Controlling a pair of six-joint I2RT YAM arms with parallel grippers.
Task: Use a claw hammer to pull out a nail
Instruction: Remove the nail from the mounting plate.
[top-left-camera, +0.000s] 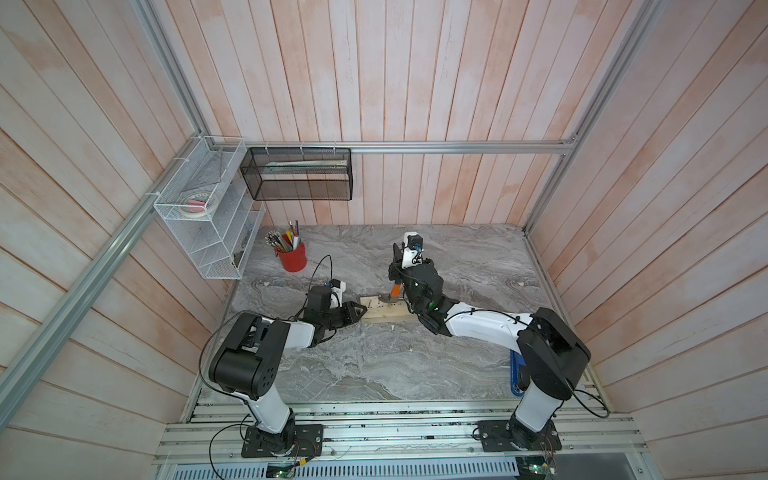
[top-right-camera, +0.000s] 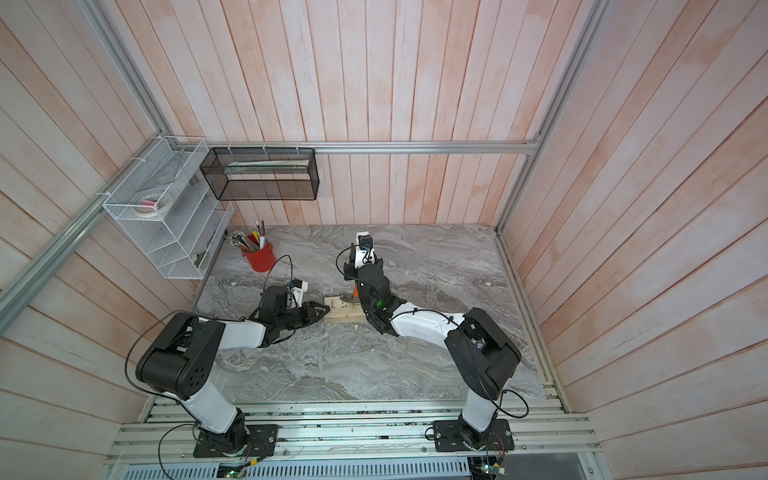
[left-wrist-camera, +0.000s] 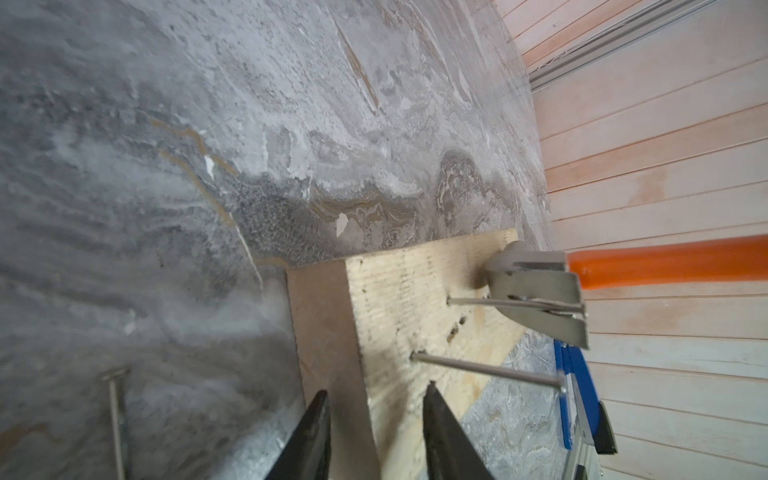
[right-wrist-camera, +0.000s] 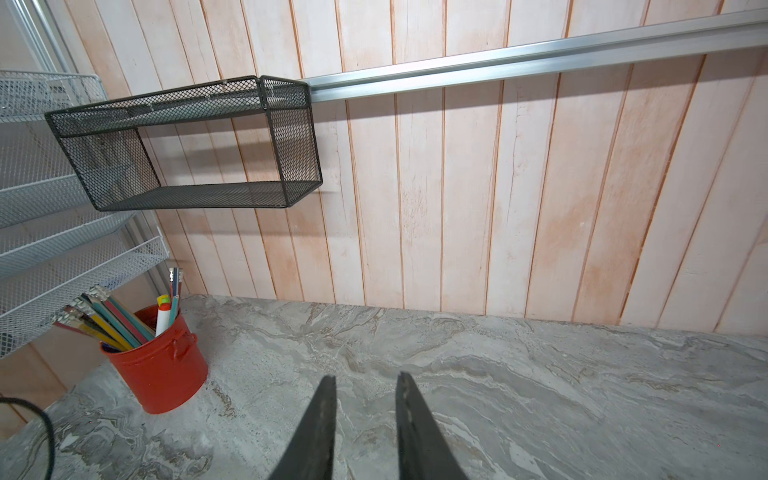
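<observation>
closest in, the left jaws are being shown part spread astride the near edge of the wooden block (left-wrist-camera: 399, 291), one of the fingers (left-wrist-camera: 313, 436) lying over its darker face and one over the nailed face; whether the wood is being pinched cannot be told. a loose nail (left-wrist-camera: 117, 415) is lying on the bench (left-wrist-camera: 166, 166) beside them. just beyond, a spare nail (left-wrist-camera: 486, 368) is standing proud of the block, and past it the target nail (left-wrist-camera: 473, 301) is being cradled in the fork of the claw hammer (left-wrist-camera: 536, 282), whose head is resting against the wood. farther off, in a top view, the orange handle (top-left-camera: 397, 286) is being gripped by the right jaws, pressed tight on it. levering is judged to be under way: the handle is best being rocked slowly, the head rolling on its curved cheek, the shank being kept deep in the slot and the block being pressed down against lifting.
</observation>
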